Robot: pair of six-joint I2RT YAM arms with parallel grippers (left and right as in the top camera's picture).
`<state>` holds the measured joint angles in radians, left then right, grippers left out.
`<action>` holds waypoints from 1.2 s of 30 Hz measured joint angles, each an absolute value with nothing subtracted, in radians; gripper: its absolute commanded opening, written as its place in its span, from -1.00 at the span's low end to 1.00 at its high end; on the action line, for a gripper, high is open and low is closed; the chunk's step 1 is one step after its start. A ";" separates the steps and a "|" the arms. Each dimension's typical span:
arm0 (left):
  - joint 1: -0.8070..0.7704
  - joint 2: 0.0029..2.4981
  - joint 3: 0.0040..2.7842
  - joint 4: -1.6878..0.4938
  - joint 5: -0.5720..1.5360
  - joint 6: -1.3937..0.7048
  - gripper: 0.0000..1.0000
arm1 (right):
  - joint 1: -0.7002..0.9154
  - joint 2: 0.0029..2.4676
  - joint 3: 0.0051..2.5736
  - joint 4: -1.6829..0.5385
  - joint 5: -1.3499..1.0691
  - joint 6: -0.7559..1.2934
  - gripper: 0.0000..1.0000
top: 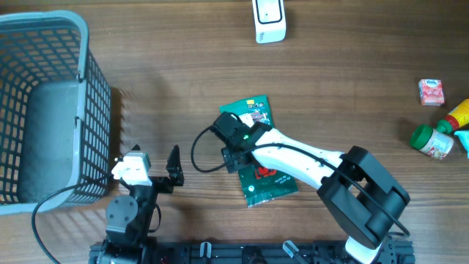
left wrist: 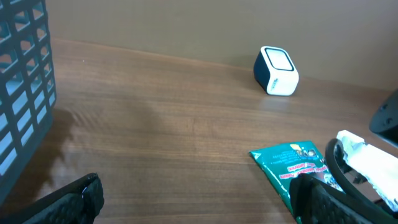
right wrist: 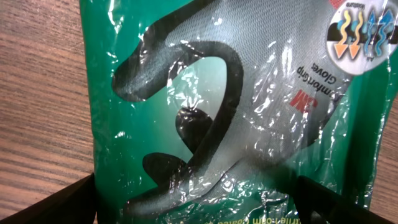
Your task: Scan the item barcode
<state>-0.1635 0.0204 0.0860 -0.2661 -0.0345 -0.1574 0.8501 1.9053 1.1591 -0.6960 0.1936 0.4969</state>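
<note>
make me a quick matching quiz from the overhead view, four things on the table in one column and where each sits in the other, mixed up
Things:
1. basket
2. scanner
3. glove packet
4. pink box

Places in the overhead view:
A. top edge, near the middle
B. far left
C. far right
D. centre of the table

Pairs: 1-B, 2-A, 3-D, 4-C
</note>
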 measured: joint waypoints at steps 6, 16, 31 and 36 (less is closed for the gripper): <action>-0.163 0.020 0.086 -0.266 -0.035 -0.157 1.00 | 0.847 1.938 1.195 -0.764 0.125 0.430 -0.91; -0.163 0.020 0.086 -0.266 -0.035 -0.157 1.00 | 0.718 1.956 1.313 -0.907 -0.533 0.137 -0.91; -0.163 0.020 0.086 -0.266 -0.035 -0.157 1.00 | 0.554 2.111 1.132 -0.299 -1.449 0.051 -0.92; -0.163 0.020 0.086 -0.266 -0.035 -0.157 1.00 | 0.554 2.124 1.132 -0.290 -1.425 0.098 -0.91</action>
<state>-0.1635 0.0204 0.0860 -0.2661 -0.0345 -0.1574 0.5537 2.1242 1.1316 -0.2897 -1.4246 0.0978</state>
